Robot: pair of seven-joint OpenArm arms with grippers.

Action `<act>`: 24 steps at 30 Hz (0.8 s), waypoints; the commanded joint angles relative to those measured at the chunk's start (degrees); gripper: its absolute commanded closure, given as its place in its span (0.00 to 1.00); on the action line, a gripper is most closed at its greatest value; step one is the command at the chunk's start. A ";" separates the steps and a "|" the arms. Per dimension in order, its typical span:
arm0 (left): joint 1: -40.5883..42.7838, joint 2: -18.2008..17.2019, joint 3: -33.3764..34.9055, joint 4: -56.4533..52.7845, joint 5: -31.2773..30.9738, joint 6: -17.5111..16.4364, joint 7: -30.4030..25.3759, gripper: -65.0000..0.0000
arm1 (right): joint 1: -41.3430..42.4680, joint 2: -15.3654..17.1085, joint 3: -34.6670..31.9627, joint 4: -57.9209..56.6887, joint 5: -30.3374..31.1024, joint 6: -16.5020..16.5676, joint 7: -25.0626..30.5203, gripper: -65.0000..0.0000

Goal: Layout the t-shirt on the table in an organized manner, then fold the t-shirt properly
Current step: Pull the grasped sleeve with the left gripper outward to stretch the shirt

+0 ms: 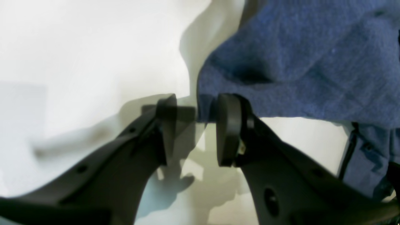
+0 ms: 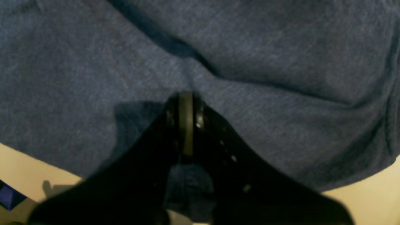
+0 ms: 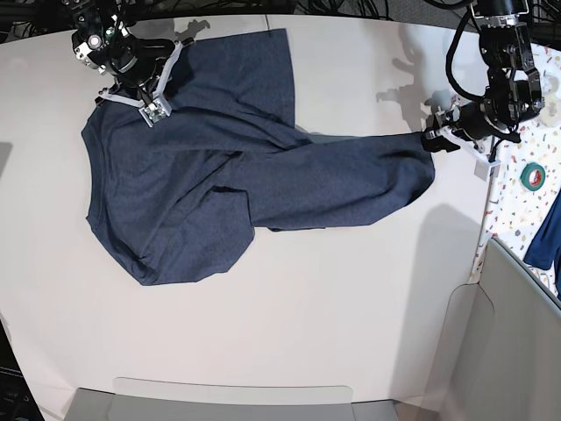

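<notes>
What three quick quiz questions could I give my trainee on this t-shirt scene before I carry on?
1. True or false: the left gripper has its jaws clamped tight on the t-shirt.
2. Which is shut on cloth: A) right gripper, B) left gripper, C) neither?
3. Fill in: the t-shirt lies crumpled on the white ____, not yet flat.

Key
1. False: its jaws stand apart, with the shirt's edge at the far pad.
2. C: the right wrist view shows the jaws together with no fabric bunched between them.
3. table
</notes>
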 commanded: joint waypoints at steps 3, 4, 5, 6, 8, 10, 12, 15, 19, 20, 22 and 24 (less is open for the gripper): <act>-0.50 0.74 -0.16 0.65 -0.65 -0.13 -0.09 0.67 | -0.56 0.64 0.07 -0.06 -1.10 -0.01 -2.79 1.00; -0.50 1.09 -0.16 0.65 -0.65 -0.13 0.00 0.67 | -0.56 0.64 0.07 -0.06 -1.10 -0.01 -2.79 1.00; -0.50 1.17 -0.07 0.65 -0.65 -0.13 0.08 0.67 | -0.56 0.73 0.07 -0.06 -1.10 -0.01 -2.79 1.00; -0.50 1.79 -0.07 0.65 -0.65 -0.13 0.17 0.67 | -0.56 0.73 0.07 -0.06 -1.10 -0.01 -2.79 1.00; -0.50 3.02 -0.24 0.65 -0.65 -0.13 0.44 0.67 | -0.56 0.73 0.07 -0.06 -1.10 -0.01 -2.79 1.00; -0.50 3.11 -0.07 0.65 -0.65 -0.13 0.52 0.67 | -0.56 0.73 0.07 -0.06 -1.10 -0.01 -2.87 1.00; -0.50 3.20 -0.07 0.65 -0.65 -0.13 0.52 0.67 | -0.56 0.73 0.07 -0.06 -1.10 -0.01 -2.87 1.00; -0.50 3.20 -0.16 1.09 -0.74 -0.22 0.44 0.73 | -0.56 0.73 0.07 -0.06 -1.10 -0.01 -2.87 1.00; -0.59 3.02 -0.68 1.09 -0.74 -0.22 0.08 1.00 | -0.56 0.73 0.07 -0.06 -1.10 -0.01 -2.87 1.00; -0.85 2.93 -0.68 1.70 -0.74 -0.22 0.08 1.00 | -0.56 0.73 0.07 -0.06 -1.10 -0.01 -2.87 1.00; -2.61 2.85 -0.86 4.52 -0.74 -0.22 0.00 0.99 | -0.56 0.90 0.07 -0.06 -1.10 -0.01 -2.87 1.00; -3.49 2.76 -2.09 8.12 -0.74 -0.22 0.79 1.00 | -0.56 0.99 0.07 -0.06 -1.10 -0.01 -2.87 1.00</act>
